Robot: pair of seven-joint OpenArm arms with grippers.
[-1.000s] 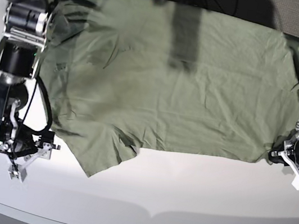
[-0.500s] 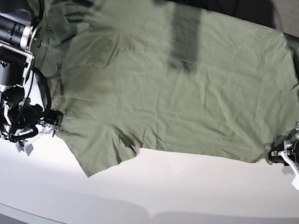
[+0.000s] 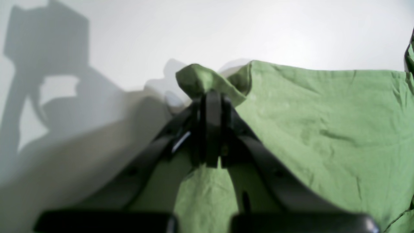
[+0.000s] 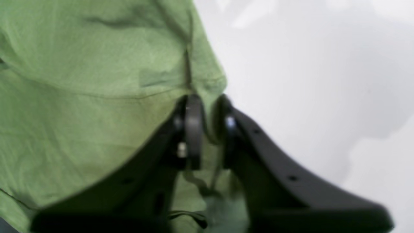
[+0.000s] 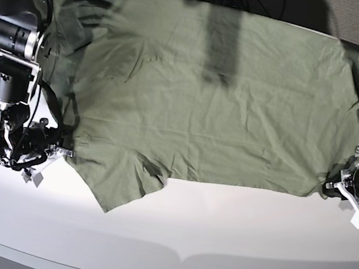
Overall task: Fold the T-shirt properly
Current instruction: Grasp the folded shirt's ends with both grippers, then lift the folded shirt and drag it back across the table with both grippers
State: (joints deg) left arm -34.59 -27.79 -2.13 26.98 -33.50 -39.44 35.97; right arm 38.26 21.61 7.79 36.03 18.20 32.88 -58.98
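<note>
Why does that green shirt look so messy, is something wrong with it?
Nothing looks damaged. The wrinkled sage-green cotton T-shirt lies spread on the white table, one sleeve sticking out askew at the near edge. The left gripper pinches an edge and the right gripper is still closing on one.

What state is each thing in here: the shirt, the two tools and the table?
T-shirt: spread flat on the table, wrinkled, not yet folded, one sleeve pointing toward the near edge.
Left tool: shut on a bunched corner of the T-shirt's hem.
Right tool: closing on the T-shirt's edge near the sleeve, cloth between the fingers.
Table: white, bare in front of the shirt.
</note>
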